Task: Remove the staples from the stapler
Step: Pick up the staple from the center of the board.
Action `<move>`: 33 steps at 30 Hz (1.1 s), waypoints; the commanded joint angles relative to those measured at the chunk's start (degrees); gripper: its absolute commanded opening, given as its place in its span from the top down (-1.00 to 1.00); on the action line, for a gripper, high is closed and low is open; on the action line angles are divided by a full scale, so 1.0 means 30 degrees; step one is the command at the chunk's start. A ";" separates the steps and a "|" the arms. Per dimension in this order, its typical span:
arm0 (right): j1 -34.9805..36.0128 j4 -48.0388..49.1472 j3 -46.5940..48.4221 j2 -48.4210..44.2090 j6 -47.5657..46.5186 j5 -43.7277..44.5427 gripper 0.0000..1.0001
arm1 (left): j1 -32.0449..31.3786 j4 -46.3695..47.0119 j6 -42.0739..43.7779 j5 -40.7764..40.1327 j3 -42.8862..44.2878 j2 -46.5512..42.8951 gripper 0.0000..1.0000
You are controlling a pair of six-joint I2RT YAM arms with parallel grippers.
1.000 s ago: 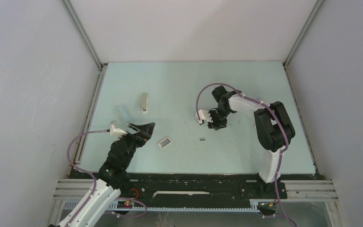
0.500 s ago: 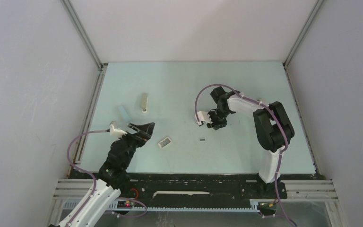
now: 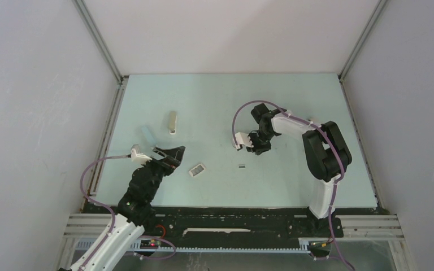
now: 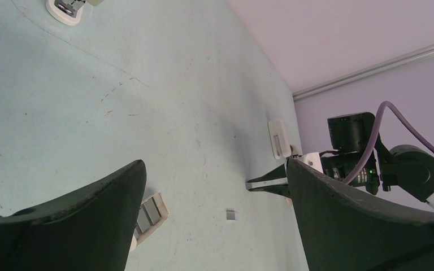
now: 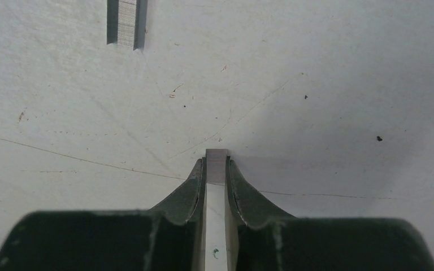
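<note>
Unmoved since a second ago, the staples lie as a short dark strip on the table, while the right gripper has edged slightly to the left. In its wrist view the strip sits ahead and to the left, with its long axis running along the fingers. Those jaws are pinched on a thin pale bar. Well apart, the left gripper gapes wide and empty, so the right arm is nearer.

Top camera looks down over my bases at the whole table; left wrist skims low, right wrist sits close; all catch the staples.
</note>
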 commanded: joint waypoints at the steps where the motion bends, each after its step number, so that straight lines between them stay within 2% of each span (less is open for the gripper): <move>1: -0.0035 0.0621 -0.0093 0.0536 0.0986 0.0702 0.75 | 0.0133 0.0100 0.0012 -0.0160 -0.0351 -0.0203 -1.00; 9: 0.0084 0.1791 -0.0090 -0.0287 0.4970 0.1143 0.78 | 0.0126 0.0158 0.0004 -0.0184 -0.0344 -0.0090 -1.00; 14: 0.0096 0.1827 -0.0088 -0.0794 0.6640 0.1060 0.86 | 0.0133 0.0182 0.0012 -0.0147 -0.0351 -0.0005 -1.00; 22: 0.0485 0.1780 -0.0092 -0.1925 0.9015 0.0622 0.86 | 0.0119 0.0122 0.0035 -0.0146 -0.0373 -0.0130 -1.00; 33: 0.3022 0.1608 -0.0092 -0.3624 1.2384 -0.0022 0.85 | 0.0133 -0.0105 0.0040 -0.0251 -0.0373 -0.0412 -1.00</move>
